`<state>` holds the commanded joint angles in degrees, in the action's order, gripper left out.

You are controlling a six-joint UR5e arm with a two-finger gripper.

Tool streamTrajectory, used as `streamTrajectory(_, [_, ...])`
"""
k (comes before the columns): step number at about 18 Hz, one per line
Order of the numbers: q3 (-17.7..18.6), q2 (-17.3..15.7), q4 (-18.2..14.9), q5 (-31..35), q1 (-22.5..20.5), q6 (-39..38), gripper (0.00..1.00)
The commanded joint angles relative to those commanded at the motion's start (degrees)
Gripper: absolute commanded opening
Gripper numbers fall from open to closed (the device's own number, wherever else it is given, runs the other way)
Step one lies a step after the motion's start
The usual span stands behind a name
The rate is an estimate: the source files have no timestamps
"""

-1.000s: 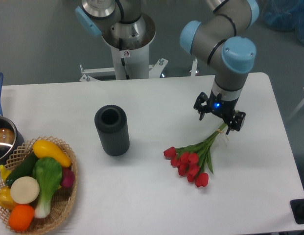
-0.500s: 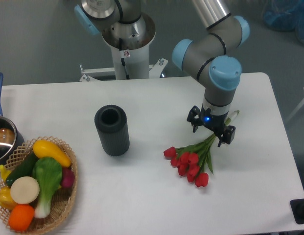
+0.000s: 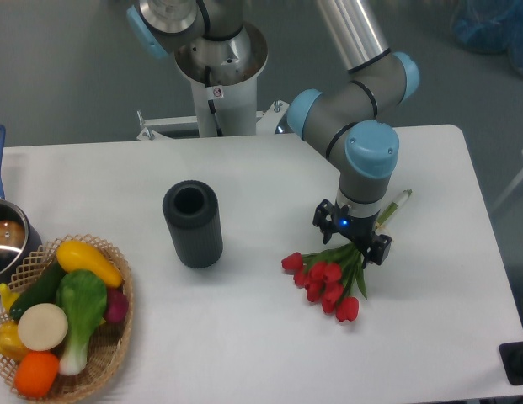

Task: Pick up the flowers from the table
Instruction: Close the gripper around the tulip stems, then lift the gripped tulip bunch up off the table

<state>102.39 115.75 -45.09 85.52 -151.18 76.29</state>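
The flowers (image 3: 327, 282), a small bunch of red tulips with green leaves, lie on the white table (image 3: 244, 353) right of centre. Their pale stems (image 3: 394, 207) stick out to the upper right from behind the arm. My gripper (image 3: 351, 246) hangs straight over the leafy part just above the blooms, pointing down. Its fingers stand on either side of the leaves. The fingertips are open.
A dark grey cylinder vase (image 3: 193, 224) stands left of the flowers. A wicker basket (image 3: 109, 353) of vegetables sits at the front left. A pot (image 3: 4, 240) with a blue handle is at the left edge. The robot base (image 3: 219, 76) is behind the table.
My gripper has moved left and toward the front, from over the stem ends to over the leaves near the blooms. The flowers lie where they were.
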Motion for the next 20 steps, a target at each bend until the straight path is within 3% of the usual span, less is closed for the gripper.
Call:
streamTrajectory(2, [0.09, 0.18, 0.09, 0.0, 0.18, 0.0, 0.41])
streamTrajectory(4, [0.0, -0.08, 0.0, 0.0, 0.18, 0.0, 0.26])
streamTrajectory(14, [-1.75, -3.43, -1.14, 0.18, -0.35, -3.78, 0.02])
streamTrajectory(16, [-4.47, -3.51, -4.81, 0.18, -0.44, -3.6, 0.01])
streamTrajectory(20, [-13.61, -2.99, -17.64, 1.32, -0.52, -3.51, 0.02])
